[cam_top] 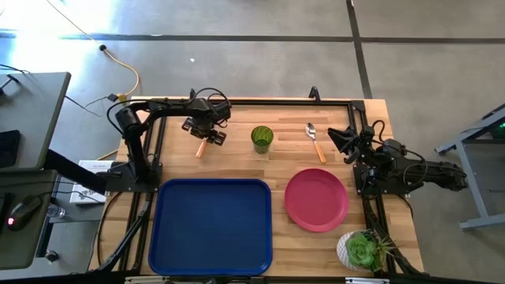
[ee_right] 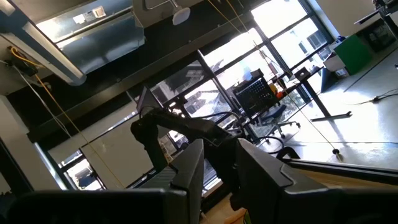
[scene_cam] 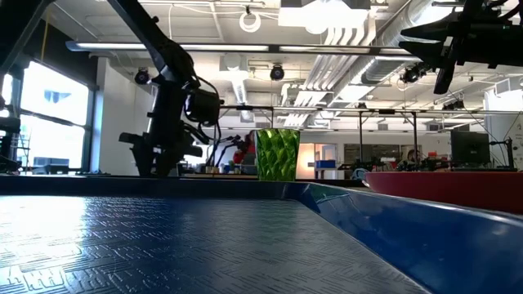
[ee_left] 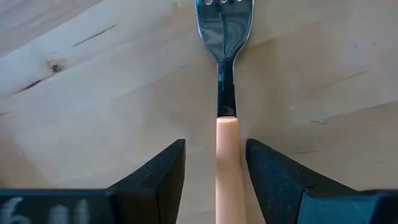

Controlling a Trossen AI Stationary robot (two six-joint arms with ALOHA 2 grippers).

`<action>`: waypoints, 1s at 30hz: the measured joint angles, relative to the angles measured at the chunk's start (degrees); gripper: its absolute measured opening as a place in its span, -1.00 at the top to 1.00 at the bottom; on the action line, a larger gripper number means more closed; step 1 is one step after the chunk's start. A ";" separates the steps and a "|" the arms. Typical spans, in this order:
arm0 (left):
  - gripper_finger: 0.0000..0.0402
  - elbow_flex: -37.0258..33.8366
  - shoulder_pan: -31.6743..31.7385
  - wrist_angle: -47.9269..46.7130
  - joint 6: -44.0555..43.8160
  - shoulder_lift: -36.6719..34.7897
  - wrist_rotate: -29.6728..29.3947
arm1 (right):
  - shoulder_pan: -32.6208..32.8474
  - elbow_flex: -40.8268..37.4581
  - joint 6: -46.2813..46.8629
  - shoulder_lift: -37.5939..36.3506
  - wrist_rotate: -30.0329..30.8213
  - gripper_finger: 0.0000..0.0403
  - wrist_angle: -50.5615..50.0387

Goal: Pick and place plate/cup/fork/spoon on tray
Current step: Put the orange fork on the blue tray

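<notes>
The fork [ee_left: 225,74] lies flat on the wooden table, silver tines away from its orange handle [cam_top: 201,147]. My left gripper [ee_left: 216,148] [cam_top: 207,131] points down over it, open, one finger on each side of the handle with a gap to both. The green cup [cam_top: 262,138] stands upright to the right of it. Further right lies the spoon [cam_top: 316,142]. The pink-red plate [cam_top: 316,199] rests flat on the table beside the blue tray [cam_top: 211,226]. My right gripper [cam_top: 342,139] [ee_right: 219,163] waits at the table's right edge, tilted upward, open and holding nothing.
A white pot with a green succulent [cam_top: 362,250] stands at the near right corner, close to the plate. A black frame [cam_top: 260,101] runs along the table's edges. Bare wood lies between the cup, the spoon and the tray's far rim.
</notes>
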 joint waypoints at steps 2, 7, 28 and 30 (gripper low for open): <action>0.24 0.00 0.00 0.11 0.00 0.06 0.07 | 0.00 0.00 0.00 -0.01 0.00 0.57 0.00; 0.45 -0.02 0.44 0.21 2.57 0.13 0.80 | 0.00 0.00 0.00 -0.01 0.00 0.57 0.00; 0.83 -0.39 1.77 -0.27 5.51 -3.45 3.48 | 0.00 0.00 -0.02 0.00 0.44 0.57 -0.02; 0.83 -0.39 1.43 -0.41 5.41 -4.87 3.79 | -0.01 0.00 -0.04 0.00 0.58 0.57 -0.01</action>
